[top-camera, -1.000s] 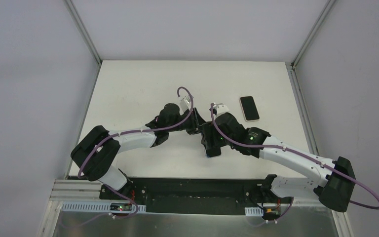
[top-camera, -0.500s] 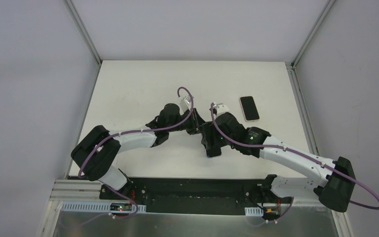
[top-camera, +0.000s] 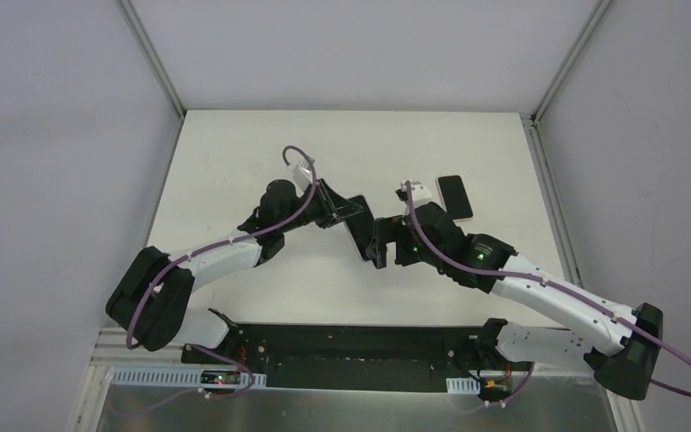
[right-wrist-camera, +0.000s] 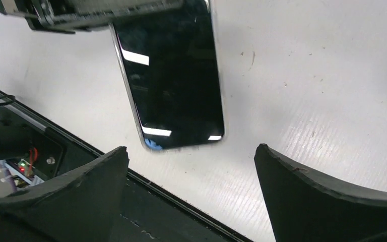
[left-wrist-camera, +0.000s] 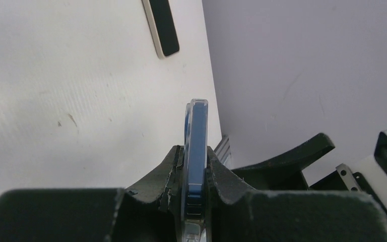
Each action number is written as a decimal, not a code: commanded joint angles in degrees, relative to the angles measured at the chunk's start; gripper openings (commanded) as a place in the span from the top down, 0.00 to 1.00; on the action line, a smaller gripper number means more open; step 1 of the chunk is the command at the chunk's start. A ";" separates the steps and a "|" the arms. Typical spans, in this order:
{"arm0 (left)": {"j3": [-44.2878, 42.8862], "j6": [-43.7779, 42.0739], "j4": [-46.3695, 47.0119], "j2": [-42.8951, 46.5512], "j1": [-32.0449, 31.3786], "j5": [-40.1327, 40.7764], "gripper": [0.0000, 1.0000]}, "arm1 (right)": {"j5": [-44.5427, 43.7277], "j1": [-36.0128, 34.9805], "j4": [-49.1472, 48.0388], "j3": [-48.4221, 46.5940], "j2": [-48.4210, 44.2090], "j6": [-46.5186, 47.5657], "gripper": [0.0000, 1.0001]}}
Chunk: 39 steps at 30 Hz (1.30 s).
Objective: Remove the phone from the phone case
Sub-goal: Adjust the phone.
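Blue-edged cased phone (left-wrist-camera: 196,126) | left gripper (left-wrist-camera: 195,152) pinching one end, hiding it | right gripper (right-wrist-camera: 191,150) spread wide

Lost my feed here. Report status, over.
Left gripper shut on cased phone, phone not yet out. Right gripper open, not touching it. Second phone flat on table, clear of both.
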<state>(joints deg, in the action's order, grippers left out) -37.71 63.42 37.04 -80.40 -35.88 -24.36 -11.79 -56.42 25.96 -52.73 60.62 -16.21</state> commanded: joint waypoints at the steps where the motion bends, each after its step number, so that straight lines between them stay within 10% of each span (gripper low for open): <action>1: 0.98 2.99 4.81 7.07 4.52 1.72 1.00 | -3.19 -0.22 -1.26 -0.99 -5.15 -3.31 0.00; 9: 5.35 0.61 -0.21 17.14 8.46 8.17 1.00 | -3.58 3.65 -15.84 11.82 -17.42 -12.08 0.00; 15: 8.27 -0.21 -5.06 24.08 8.46 13.72 1.00 | 18.09 16.26 -27.68 18.74 -19.13 -26.66 0.01; 25: 10.42 6.89 -5.40 29.64 7.61 14.67 1.00 | 37.54 20.64 -60.60 24.19 -3.33 -44.65 0.06; 39: 12.01 7.58 5.14 31.10 7.31 12.10 1.00 | 39.48 16.86 -70.15 25.14 3.83 -47.20 0.20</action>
<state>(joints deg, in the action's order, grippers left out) -26.24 68.10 29.12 -49.45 -27.81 -10.33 26.44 -38.13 -38.26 -27.38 64.16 -63.05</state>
